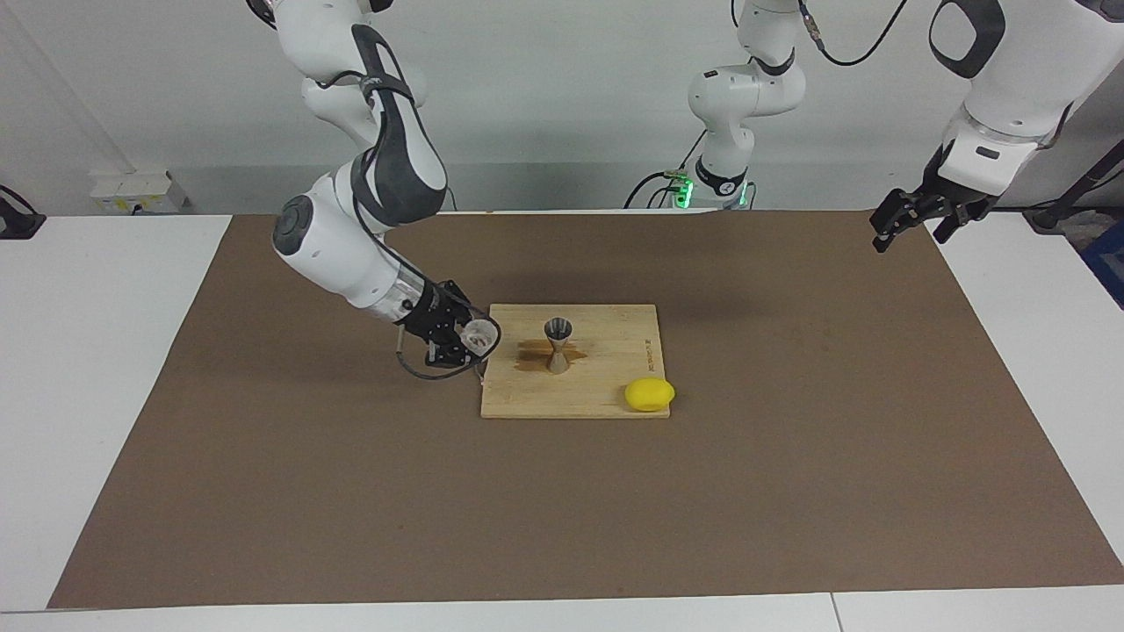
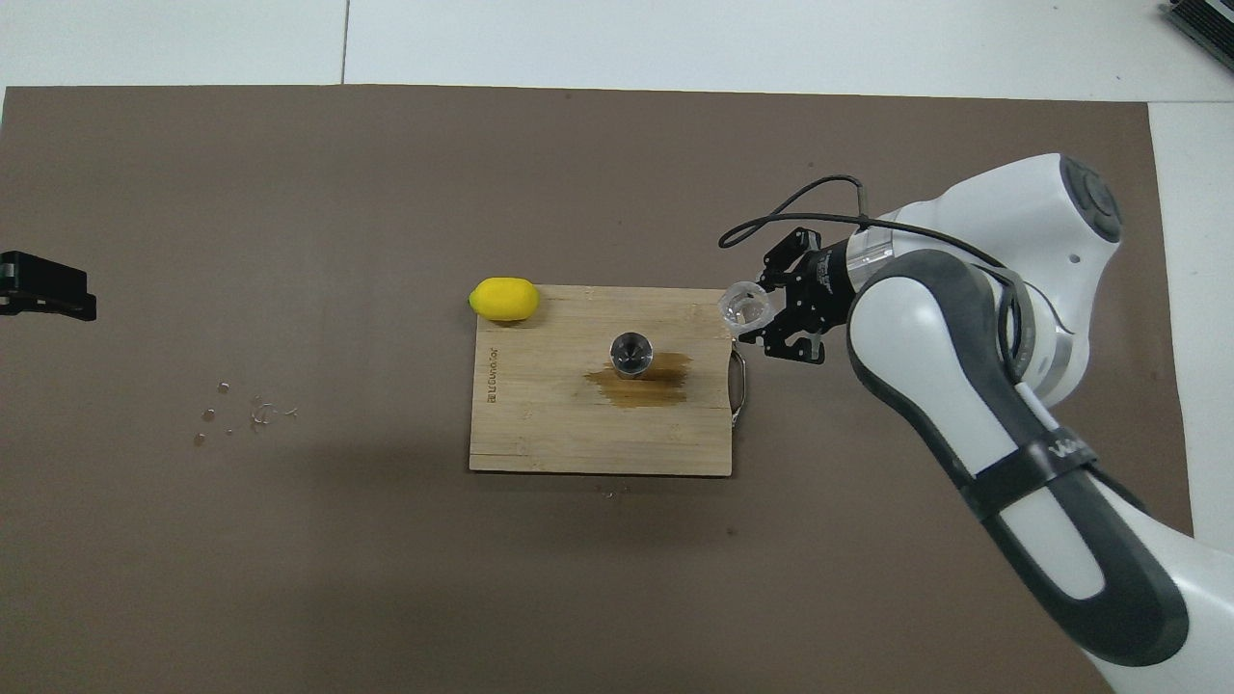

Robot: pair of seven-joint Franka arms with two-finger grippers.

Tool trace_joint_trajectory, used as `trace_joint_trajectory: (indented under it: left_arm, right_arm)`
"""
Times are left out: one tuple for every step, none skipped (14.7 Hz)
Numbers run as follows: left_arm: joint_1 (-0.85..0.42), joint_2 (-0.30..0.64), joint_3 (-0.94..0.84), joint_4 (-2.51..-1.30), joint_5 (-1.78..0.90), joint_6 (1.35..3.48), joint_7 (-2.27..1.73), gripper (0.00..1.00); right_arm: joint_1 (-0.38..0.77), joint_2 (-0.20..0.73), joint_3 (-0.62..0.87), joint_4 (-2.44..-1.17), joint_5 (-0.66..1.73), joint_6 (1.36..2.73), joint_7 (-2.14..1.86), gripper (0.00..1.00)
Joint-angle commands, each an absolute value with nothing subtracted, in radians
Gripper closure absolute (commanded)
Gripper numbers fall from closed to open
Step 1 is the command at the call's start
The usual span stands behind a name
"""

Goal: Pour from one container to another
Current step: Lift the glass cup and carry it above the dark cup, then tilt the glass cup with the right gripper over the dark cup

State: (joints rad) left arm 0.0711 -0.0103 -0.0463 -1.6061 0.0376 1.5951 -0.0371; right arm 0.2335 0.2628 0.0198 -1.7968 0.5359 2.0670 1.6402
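Observation:
My right gripper (image 1: 465, 340) is shut on the small clear glass cup (image 1: 478, 333) and holds it raised over the wooden board's edge at the right arm's end. The cup is slightly tilted, its mouth showing. In the overhead view the gripper (image 2: 762, 316) and cup (image 2: 743, 306) are over the board's corner by its handle. The steel jigger (image 1: 558, 344) stands upright mid-board, also seen from above (image 2: 631, 352), a short way from the cup. My left gripper (image 1: 913, 219) waits open, high over the mat's edge at the left arm's end; it also shows in the overhead view (image 2: 43, 289).
The wooden board (image 1: 606, 404) lies mid-mat with a brown wet stain (image 2: 646, 384) beside the jigger. A yellow lemon (image 1: 650, 394) lies at the board's corner toward the left arm's end, farther from the robots. Small glassy bits (image 2: 241, 414) lie on the mat toward the left arm's end.

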Motion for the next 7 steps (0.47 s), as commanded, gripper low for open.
trace_joint_trajectory:
  left_arm:
    - [0.043,-0.032,-0.028,-1.634,0.054,1.614,-0.051,0.0]
    - [0.04,-0.034,-0.028,-1.634,0.054,1.611,-0.051,0.0]
    - [0.04,-0.034,-0.028,-1.634,0.054,1.608,-0.051,0.0]
    - [0.038,-0.034,-0.029,-1.634,0.054,1.603,-0.049,0.0]
    - [0.034,-0.034,-0.029,-1.634,0.054,1.601,-0.049,0.0]
    - [0.032,-0.035,-0.029,-1.632,0.054,1.6,-0.049,0.0]
    - [0.034,-0.035,-0.032,-1.631,0.052,1.595,-0.048,0.0]
  right_arm:
    - [0.284,0.308,0.018,-1.718,0.444,2.071,1.704,1.0]
    - [0.302,0.311,0.018,-1.704,0.411,2.063,1.712,1.0]
    - [0.316,0.314,0.018,-1.689,0.375,2.056,1.723,1.0]
    - [0.331,0.318,0.02,-1.678,0.347,2.046,1.729,1.0]
    - [0.351,0.322,0.018,-1.665,0.328,2.037,1.73,1.0]
    - [0.365,0.325,0.018,-1.654,0.318,2.033,1.739,1.0]
    - [0.373,0.328,0.018,-1.646,0.301,2.029,1.759,1.0]
